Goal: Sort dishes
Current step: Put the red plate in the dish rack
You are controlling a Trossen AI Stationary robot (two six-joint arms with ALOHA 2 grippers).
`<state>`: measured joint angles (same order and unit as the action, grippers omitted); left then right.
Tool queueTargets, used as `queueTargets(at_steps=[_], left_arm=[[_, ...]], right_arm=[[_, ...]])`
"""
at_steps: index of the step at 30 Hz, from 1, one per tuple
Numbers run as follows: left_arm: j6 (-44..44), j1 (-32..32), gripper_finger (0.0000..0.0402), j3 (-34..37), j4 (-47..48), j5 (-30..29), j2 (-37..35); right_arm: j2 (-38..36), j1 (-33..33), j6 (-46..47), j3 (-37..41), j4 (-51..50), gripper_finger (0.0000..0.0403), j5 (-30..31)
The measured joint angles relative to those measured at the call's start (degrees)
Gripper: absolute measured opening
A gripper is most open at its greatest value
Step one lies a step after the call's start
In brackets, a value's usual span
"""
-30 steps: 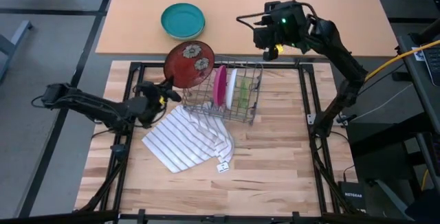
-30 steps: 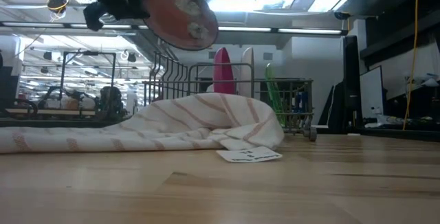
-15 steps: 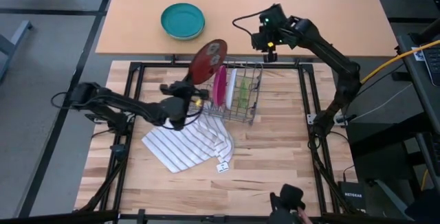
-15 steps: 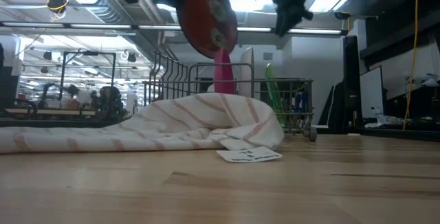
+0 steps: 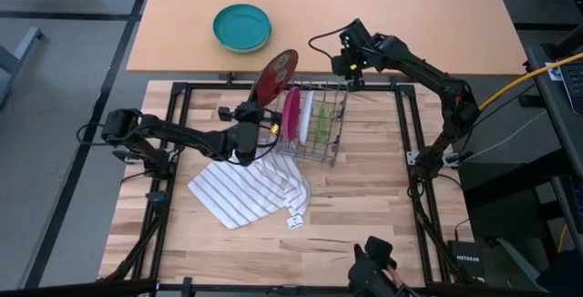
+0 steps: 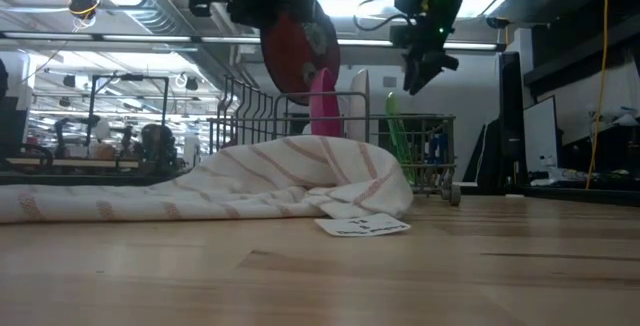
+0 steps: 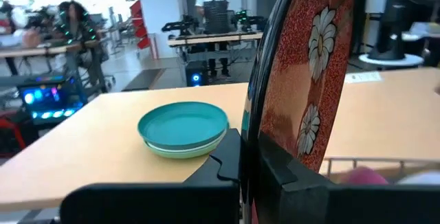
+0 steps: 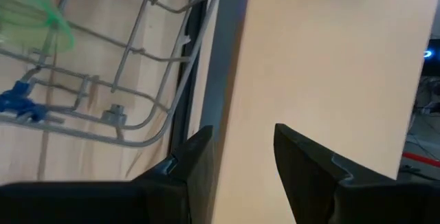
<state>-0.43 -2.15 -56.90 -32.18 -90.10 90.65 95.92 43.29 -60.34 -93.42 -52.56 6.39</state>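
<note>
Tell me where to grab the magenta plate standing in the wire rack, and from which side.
Grip the magenta plate's top rim, coming straight down from above. It stands on edge in the wire rack, so only that upper edge is free; the pale green plate stands in the rack too.

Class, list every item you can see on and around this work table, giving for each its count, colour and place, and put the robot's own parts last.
Dark red plate: one, dark red with white flowers, held on edge above the rack's left end.
Pink plate: one, magenta, standing in the rack.
Green plate: one, pale green, standing in the rack, right of the pink.
Wire rack: one, grey metal, at the middle of the wooden table's back edge.
Bowl: one, teal, on the far tan table.
Cloth: one, white striped, in front of the rack.
Left gripper: shut on the dark red plate.
Right gripper: open, above the rack's far right corner.
</note>
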Motion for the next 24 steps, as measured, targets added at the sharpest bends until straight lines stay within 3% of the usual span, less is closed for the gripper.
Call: queueTargets(at_steps=[6, 15, 24], left_arm=[[-8.8, -1.5, 0.0000, 0.0, 10.1, 0.5, 0.0], [-24.8, -1.5, 0.0000, 0.0, 24.1, 0.4, 0.0], [-26.4, -1.6, 0.0000, 0.0, 26.1, 0.3, 0.0]], right_arm=[[0.0, -0.2, -2.4, 0.8, 3.2, 0.0154, -1.8], [0.0, -0.2, -6.4, 0.8, 10.6, 0.0154, -20.8], [0.0, -0.2, -6.7, 0.8, 23.6, 0.0154, -34.4]])
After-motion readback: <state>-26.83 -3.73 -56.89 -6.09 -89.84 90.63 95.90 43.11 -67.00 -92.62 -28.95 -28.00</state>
